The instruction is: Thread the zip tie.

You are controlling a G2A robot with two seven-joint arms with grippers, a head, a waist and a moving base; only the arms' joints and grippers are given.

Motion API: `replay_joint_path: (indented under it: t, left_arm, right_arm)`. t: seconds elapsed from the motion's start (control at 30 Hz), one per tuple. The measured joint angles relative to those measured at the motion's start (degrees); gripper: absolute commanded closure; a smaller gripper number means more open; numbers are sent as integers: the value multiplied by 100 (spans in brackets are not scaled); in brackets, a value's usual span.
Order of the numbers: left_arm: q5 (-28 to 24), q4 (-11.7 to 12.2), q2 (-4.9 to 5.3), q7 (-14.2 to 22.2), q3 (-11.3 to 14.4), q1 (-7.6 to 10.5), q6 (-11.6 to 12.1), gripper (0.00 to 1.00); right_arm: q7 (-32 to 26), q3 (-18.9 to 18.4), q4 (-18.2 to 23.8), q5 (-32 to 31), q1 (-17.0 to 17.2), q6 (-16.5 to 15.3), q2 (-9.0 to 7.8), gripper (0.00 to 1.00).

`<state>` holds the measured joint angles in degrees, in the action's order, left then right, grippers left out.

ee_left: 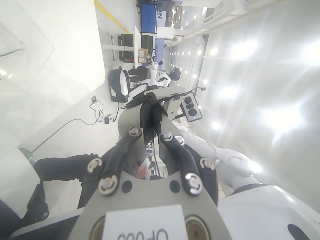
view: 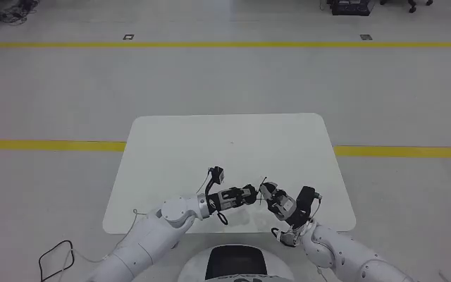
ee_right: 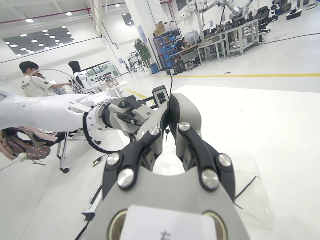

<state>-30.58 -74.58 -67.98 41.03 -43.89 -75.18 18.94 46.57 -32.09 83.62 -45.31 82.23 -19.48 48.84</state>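
Closest in, the left arm [view: 151, 236] and right arm [view: 345, 250] meet well above the near part of the white desk [view: 225, 141], their tips almost nose to nose.

From where I stand, the right end effector [ee_right: 170, 111] is clenched on the zip tie [ee_right: 171, 84]. The thin black strap stands upright out of its pads, with a short bit poking out below them. The left end effector [ee_left: 150, 108] sits just beside it with its fingers pressed together. Something dark sits between its pads, but I can't tell whether that is the other end of the tie.

My guess is the job is only partway along. The tie is off the desk and held up between the two arms, so picking up and lining up look done. I see no closed loop, and the little head is too small to make out. Feeding the tip through and pulling it snug look still to come.
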Motion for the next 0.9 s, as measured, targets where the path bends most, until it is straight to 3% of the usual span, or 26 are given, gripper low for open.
replay_joint_path:
  t: [0.33, 0.37, 0.4, 0.63, 0.9]
  left_arm:
    - [-6, -20, 11, 0, 0, -7, -3, 100]
    - [-10, -21, 12, -4, 1, -6, -3, 100]
    - [-14, -21, 12, -7, 2, -6, -2, 100]
    - [-190, -14, 24, 16, -71, -34, 56, 100]
    - [-435, -138, 73, 312, -311, -175, 54, 100]
  right_arm:
    - [-57, 54, -30, 18, -30, 0, 17, 97]
    - [-61, 60, -28, 44, -29, 0, 17, 62]
    - [-61, 65, -23, 81, -27, 0, 17, 0]
    - [38, 52, 15, 259, -4, 0, -59, 0]
    - [294, 121, 207, 446, 27, 0, -344, 0]
